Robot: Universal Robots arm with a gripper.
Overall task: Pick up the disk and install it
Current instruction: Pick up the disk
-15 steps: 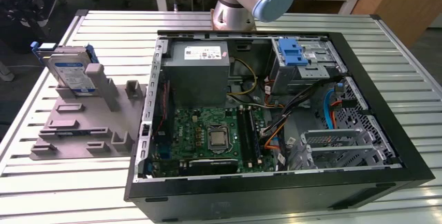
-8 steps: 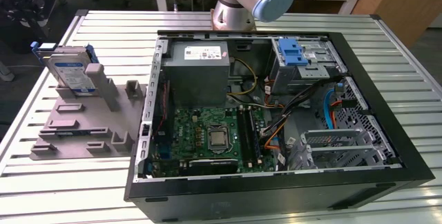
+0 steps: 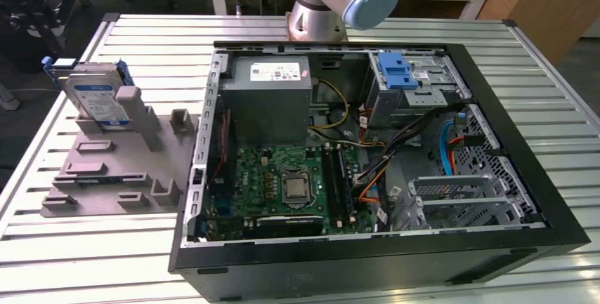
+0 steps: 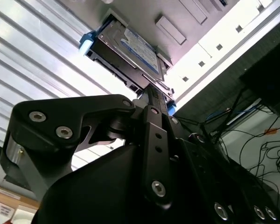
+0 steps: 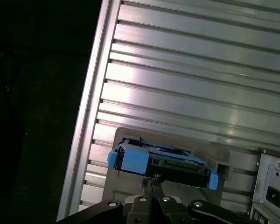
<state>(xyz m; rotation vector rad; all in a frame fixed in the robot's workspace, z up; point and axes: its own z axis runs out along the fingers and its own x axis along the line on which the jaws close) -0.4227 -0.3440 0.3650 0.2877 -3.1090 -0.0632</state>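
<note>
The disk (image 3: 98,100) stands on edge in a slot at the far end of a grey holder (image 3: 112,167), at the exterior view's left. It is silver-grey with a white-and-blue label and a blue carrier frame. In both wrist views the disk (image 4: 130,46) (image 5: 163,161) lies just beyond my fingertips. My gripper (image 5: 151,181) is shut, its two thin tips meeting close to the disk's near edge with nothing between them. The black wrist body (image 3: 33,5) hangs above and behind the holder.
An open black computer case (image 3: 525,142) fills the middle of the slatted metal table (image 3: 140,37). Inside are a grey power supply box (image 3: 272,83), a green motherboard (image 3: 291,184), a blue latch on a silver cage (image 3: 403,72) and loose cables. The arm's base (image 3: 328,2) stands behind the case.
</note>
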